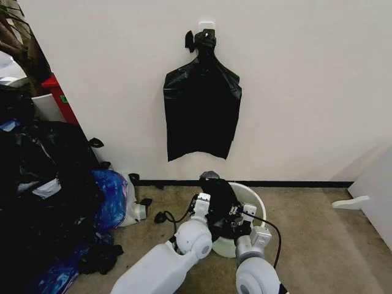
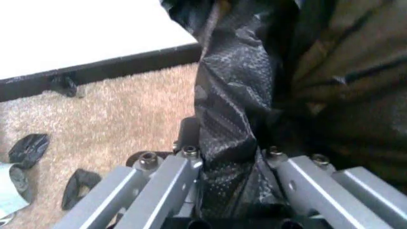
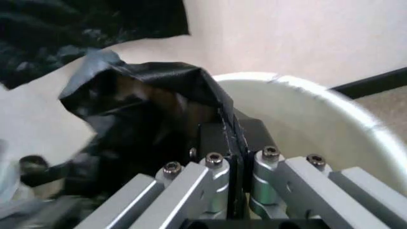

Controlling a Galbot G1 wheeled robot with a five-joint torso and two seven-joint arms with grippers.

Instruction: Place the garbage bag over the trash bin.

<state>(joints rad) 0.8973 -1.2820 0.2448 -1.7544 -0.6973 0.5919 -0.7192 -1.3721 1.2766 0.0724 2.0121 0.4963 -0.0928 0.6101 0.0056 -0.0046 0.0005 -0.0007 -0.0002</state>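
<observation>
Head view: thin, glossy, crinkled black plastic garbage bag (image 1: 219,197) is bunched over the near-left part of the round cream-white plastic trash bin (image 1: 256,199), which stands on beige carpet floor (image 1: 318,245) by the white wall (image 1: 306,92).

Left claw (image 1: 201,202) is clamped on the bag's left side; left wrist view shows film (image 2: 232,143) pinched between the grey fingers (image 2: 168,179).

Right claw (image 1: 244,214) is closed tight on the bag's edge (image 3: 219,102) at the bin rim (image 3: 318,100); black pads (image 3: 213,138) meet on the film.

Flat black bags (image 1: 202,110) hang from a wall hook (image 1: 206,27) above. Heap of stuffed black bags (image 1: 43,184) lies at far left.
</observation>
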